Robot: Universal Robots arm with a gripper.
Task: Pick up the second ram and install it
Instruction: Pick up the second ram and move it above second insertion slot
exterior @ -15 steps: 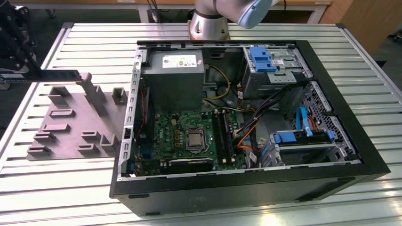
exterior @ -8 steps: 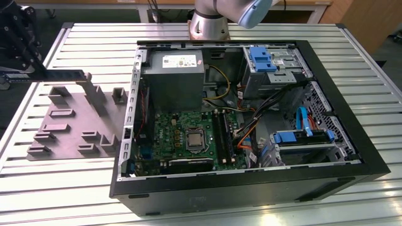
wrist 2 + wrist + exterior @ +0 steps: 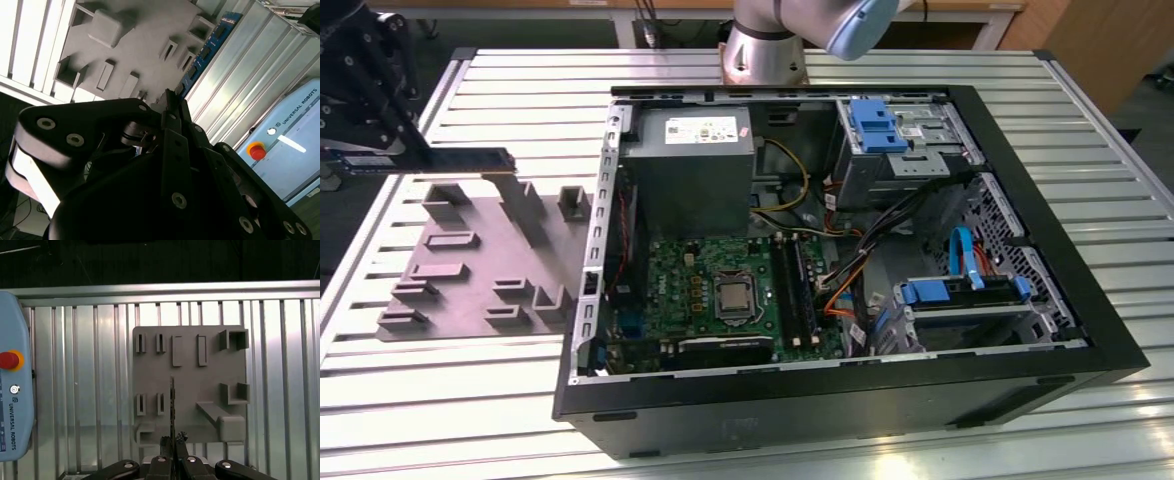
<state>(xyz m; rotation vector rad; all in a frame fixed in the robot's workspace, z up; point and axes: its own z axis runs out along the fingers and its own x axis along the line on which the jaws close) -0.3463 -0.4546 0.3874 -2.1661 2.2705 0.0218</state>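
My gripper (image 3: 384, 150) hangs at the exterior view's far left, above the grey holder tray (image 3: 467, 260), shut on the second ram (image 3: 454, 159). The ram is a long dark stick held level, one end sticking out towards the open computer case (image 3: 854, 250). In the first wrist view the ram (image 3: 172, 405) is edge-on, a thin line rising from the fingers (image 3: 165, 444) over the tray (image 3: 190, 385). The second wrist view shows its row of chips (image 3: 205, 50) beyond the fingertips (image 3: 172, 102). Inside the case, black memory slots (image 3: 794, 290) run along the green motherboard (image 3: 700, 300).
The case lies open on a slatted aluminium table (image 3: 454, 400), with a power supply (image 3: 687, 160), blue drive bays (image 3: 881, 125) and loose cables (image 3: 854, 280). The arm's base (image 3: 767, 50) stands behind the case. A teach pendant (image 3: 12, 390) with a red button lies beside the tray.
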